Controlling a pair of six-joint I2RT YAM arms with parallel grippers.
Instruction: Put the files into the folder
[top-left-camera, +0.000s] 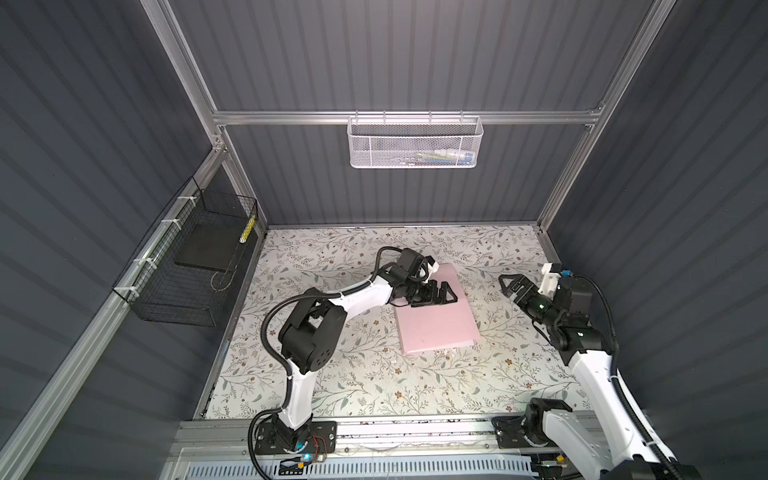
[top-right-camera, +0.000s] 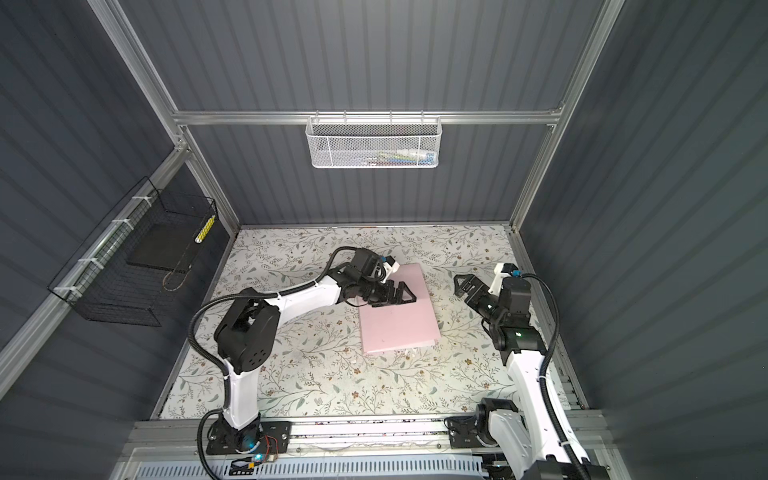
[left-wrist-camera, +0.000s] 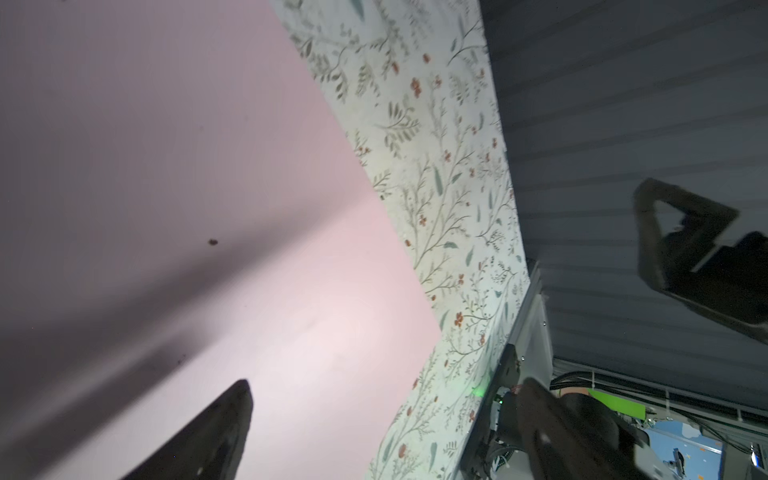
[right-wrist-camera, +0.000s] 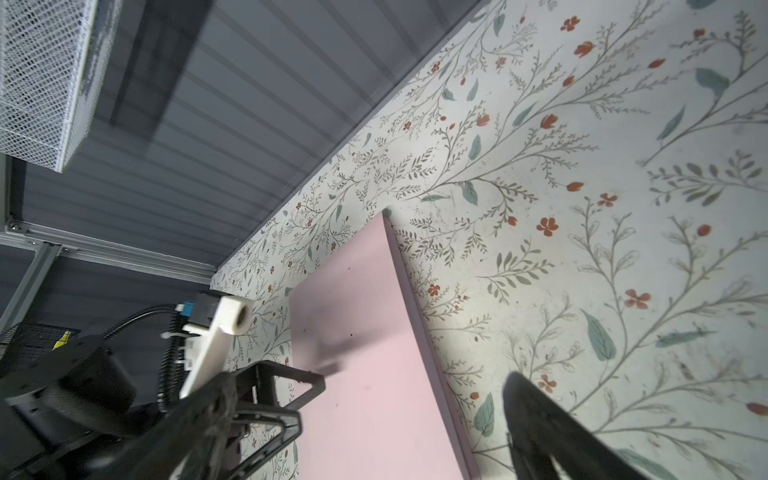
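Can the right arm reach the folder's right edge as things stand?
Probably yes. The right gripper hangs open right of the folder, only bare table between. The left gripper, also open, is over the folder's far half; the edge nearer the robot looks free.

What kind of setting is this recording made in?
Probably a lab robot cell, not an office: dark panelled walls on an aluminium frame, a left arm and right arm bolted to a rail, a floral table with a pink folder.

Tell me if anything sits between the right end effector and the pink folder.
Nothing visible: only bare floral tabletop separates the open right end effector from the folder. The left end effector is over it.
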